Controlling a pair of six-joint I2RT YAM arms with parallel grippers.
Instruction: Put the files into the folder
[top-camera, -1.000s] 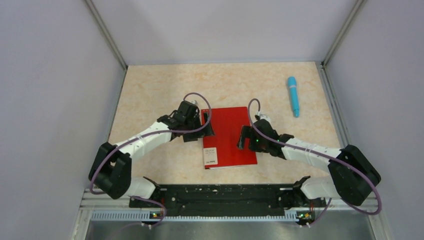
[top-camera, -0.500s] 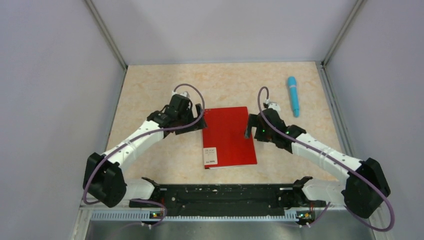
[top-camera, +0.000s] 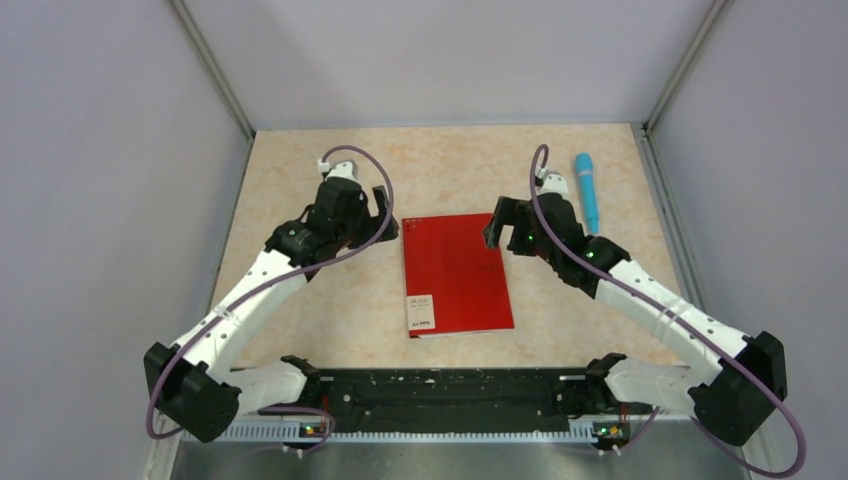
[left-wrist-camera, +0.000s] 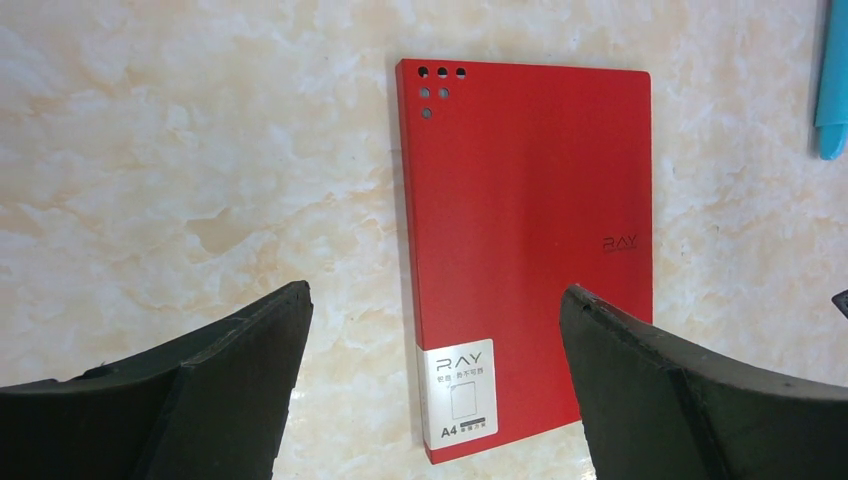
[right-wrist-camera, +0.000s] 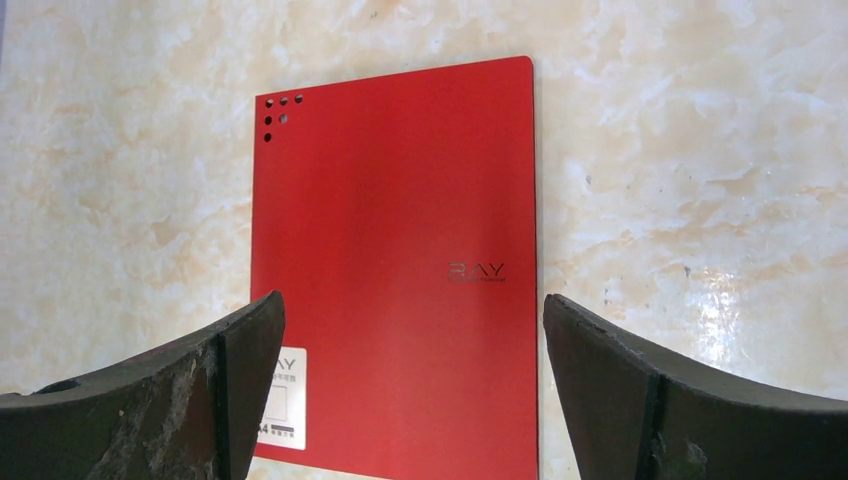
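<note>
We draw the left gripper (top-camera: 384, 214) and right gripper (top-camera: 496, 224) back off the closed folder (top-camera: 457, 270), both wide and empty; no files show, so we judge them inside

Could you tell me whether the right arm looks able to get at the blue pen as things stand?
Probably yes: the right gripper is open and empty, and the blue pen lies alone on the table close beside that arm, with nothing between them.
</note>
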